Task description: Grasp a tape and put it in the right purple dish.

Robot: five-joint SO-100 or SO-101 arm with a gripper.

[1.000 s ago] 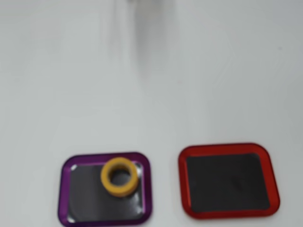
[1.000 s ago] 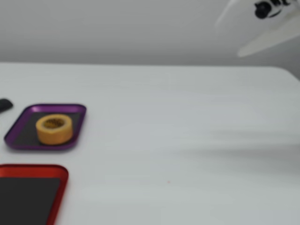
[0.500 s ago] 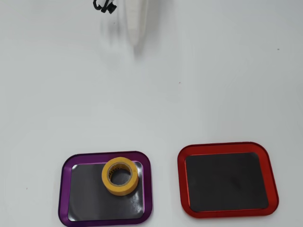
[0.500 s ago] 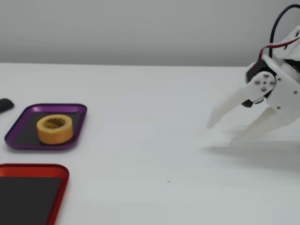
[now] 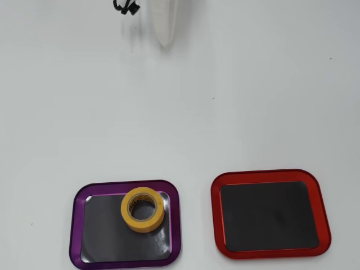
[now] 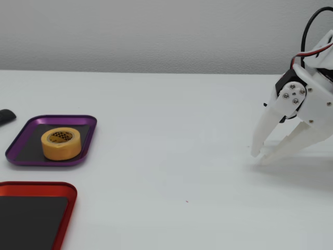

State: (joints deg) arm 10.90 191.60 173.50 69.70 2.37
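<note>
Yellow tape lying flat in the upper right of the purple dish, at the lower left of the overhead frame; in the fixed view, the same tape inside the purple dish at the left edge. Red tray beside it at the lower right of the overhead frame, well clear of the tape. White gripper at the far right of the fixed view, empty, tips nearly together and close above the white tabletop, far from both trays. Small dark object at the left edge, too cropped to identify.
</note>
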